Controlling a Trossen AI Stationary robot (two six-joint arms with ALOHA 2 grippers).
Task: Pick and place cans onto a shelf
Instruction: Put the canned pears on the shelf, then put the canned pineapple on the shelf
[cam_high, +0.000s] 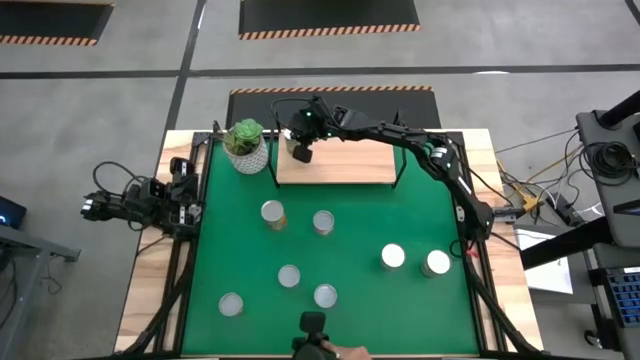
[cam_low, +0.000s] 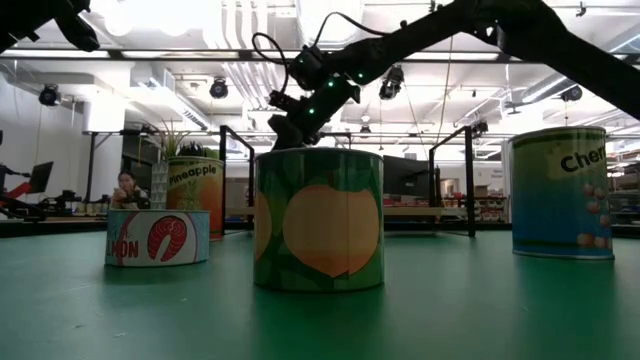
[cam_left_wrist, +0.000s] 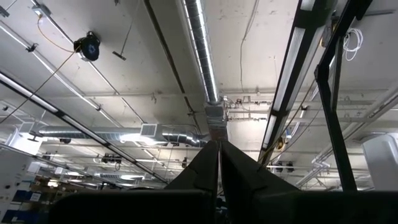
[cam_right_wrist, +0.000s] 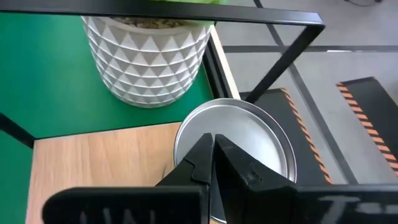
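One can (cam_right_wrist: 249, 140) with a silvery round top is at the far left corner of the shelf (cam_high: 345, 165), a light-wood board with black posts, beside a white plant pot (cam_right_wrist: 146, 56). My right gripper (cam_right_wrist: 212, 142) reaches across from the table's right side and is shut just above that can's top (cam_high: 298, 150). Whether the can's base rests on the board is hidden. Several more cans stand upright on the green mat, among them one (cam_high: 272, 213) and another (cam_high: 392, 257). My left gripper (cam_left_wrist: 219, 155) is shut and points up at the ceiling, folded back at the table's left edge (cam_high: 110, 205). My right gripper's shut fingers (cam_right_wrist: 239, 165) come slanting down from the table's right over the can's top, near its middle (cam_right_wrist: 214, 127). The fingers themselves hide the spot beneath them, so I cannot tell whether they touch the can.
The white pot with a green plant (cam_high: 246, 143) stands close to the shelf's left end. Black shelf posts (cam_right_wrist: 280, 59) rise right beside the can. In the low view a large orange-labelled can (cam_low: 318, 220) blocks the sight of the shelf's left end.
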